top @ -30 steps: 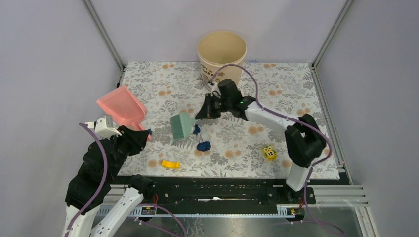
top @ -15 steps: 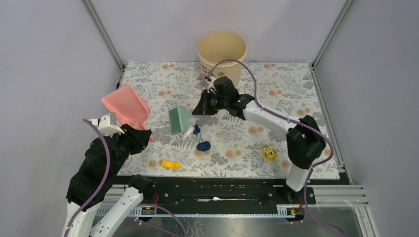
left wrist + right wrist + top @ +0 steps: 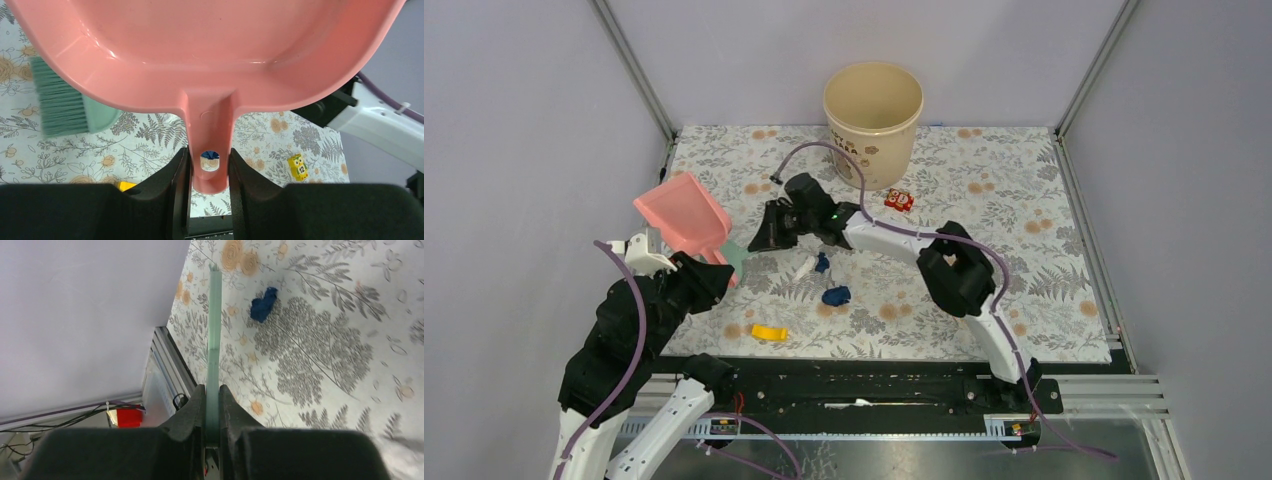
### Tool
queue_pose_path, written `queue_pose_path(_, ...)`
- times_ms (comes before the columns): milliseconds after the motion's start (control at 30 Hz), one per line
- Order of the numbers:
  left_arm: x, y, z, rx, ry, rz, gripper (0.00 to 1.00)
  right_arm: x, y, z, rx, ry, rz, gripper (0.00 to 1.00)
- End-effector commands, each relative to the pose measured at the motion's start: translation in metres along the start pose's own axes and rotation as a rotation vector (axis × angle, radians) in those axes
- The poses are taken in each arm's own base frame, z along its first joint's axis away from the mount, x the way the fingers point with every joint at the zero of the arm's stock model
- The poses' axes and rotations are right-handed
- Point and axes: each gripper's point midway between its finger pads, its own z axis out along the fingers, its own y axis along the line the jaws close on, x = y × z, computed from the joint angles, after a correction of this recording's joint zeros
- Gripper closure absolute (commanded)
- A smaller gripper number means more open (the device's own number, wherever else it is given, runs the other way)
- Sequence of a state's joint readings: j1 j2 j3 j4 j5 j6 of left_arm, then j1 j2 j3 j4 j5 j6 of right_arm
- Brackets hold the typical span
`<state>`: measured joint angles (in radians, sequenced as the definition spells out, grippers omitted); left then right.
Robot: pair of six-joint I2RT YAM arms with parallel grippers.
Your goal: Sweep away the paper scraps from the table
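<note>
Our left gripper (image 3: 209,165) is clamped on the handle of the pink dustpan (image 3: 682,212), at the left of the top view, & the pan looks tipped up off the surface (image 3: 1024,200). Our right gripper (image 3: 212,390) is squeezed tight on the green brush (image 3: 70,107), right by the pan. The paper scraps (image 3: 835,296) lie mid-frame in the top view, right of the brush, not in the pan. We think the brush could bump the pan b/c they're so close. If we sweep w/ the pan up, bits may slide under it. A fast swipe could flick them away, or drag the yellow piece (image 3: 769,332) along too.
</note>
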<state>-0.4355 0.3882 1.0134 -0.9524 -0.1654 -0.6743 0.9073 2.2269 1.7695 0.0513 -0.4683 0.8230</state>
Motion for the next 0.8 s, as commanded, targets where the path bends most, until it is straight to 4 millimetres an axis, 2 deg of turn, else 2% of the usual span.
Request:
queue_pose_path(0,-0.006,-0.009,-0.001,0.038,-0.014,-0.012,1.0,-0.03,0.017,0.021,0.008,-0.101,0.024,1.0)
queue_pose_path(67,-0.003,-0.01,0.001,0.039,-0.002,-0.012,1.0,-0.036,-0.011,0.027,0.134,-0.138,0.043,1.0)
queue_pose_path(167,-0.002,-0.01,0.002,0.038,0.006,-0.009,1.0,-0.035,-0.037,0.03,0.243,-0.144,0.06,1.0)
queue_pose_path(267,-0.003,-0.009,0.002,0.034,0.0,-0.011,1.0,-0.024,-0.05,0.024,0.303,-0.12,0.094,1.0)
queue_pose_path(367,-0.002,-0.008,0.004,0.027,0.004,-0.009,1.0,-0.017,-0.057,0.006,0.357,-0.102,0.106,1.0)
queue_pose_path(567,0.001,-0.008,0.008,0.032,0.015,-0.001,1.0,-0.005,-0.099,-0.075,0.537,-0.096,0.115,1.0)
queue_pose_path(633,0.002,-0.008,0.007,0.034,0.013,-0.004,1.0,0.006,-0.123,-0.104,0.595,-0.086,0.121,1.0)
queue_pose_path(767,0.0,-0.01,0.005,0.043,0.01,-0.004,1.0,0.041,-0.18,-0.164,0.721,-0.041,0.159,1.0)
